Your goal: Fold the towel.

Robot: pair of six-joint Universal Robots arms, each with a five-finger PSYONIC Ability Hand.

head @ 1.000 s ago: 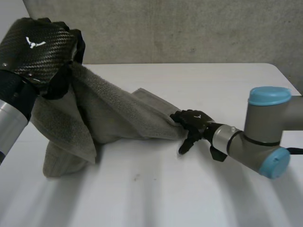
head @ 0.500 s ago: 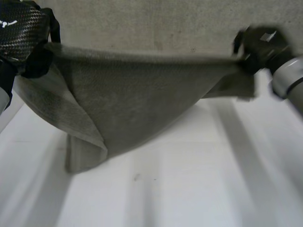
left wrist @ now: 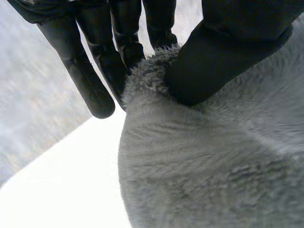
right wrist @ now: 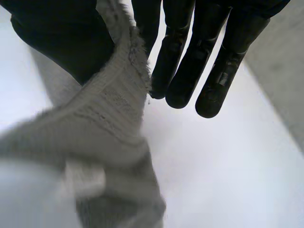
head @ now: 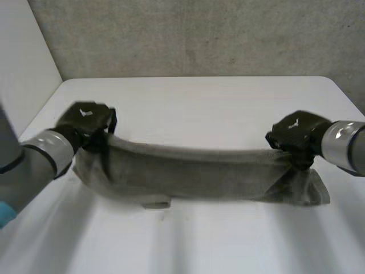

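Grey terry-cloth towel (head: 188,174) hangs in a long, sagging band between the robot's black left hand (head: 85,121) and black right hand (head: 296,134), low over a smooth white table (head: 199,97). Its lower edge appears to hang above the tabletop. The left hand pinches an upper corner of the cloth, thumb pressed against straight fingers, with thick pile bulging beneath. The right hand clamps a thin hemmed edge at the opposite end between thumb and fingers, and a loose flap hangs in the air below it. The main risk, in my judgement, is the right hand's shallow hold: little cloth sits under the thumb, so a firm pull could slip it free. Uneven lowering could also leave the layers bunched and the edges misaligned.
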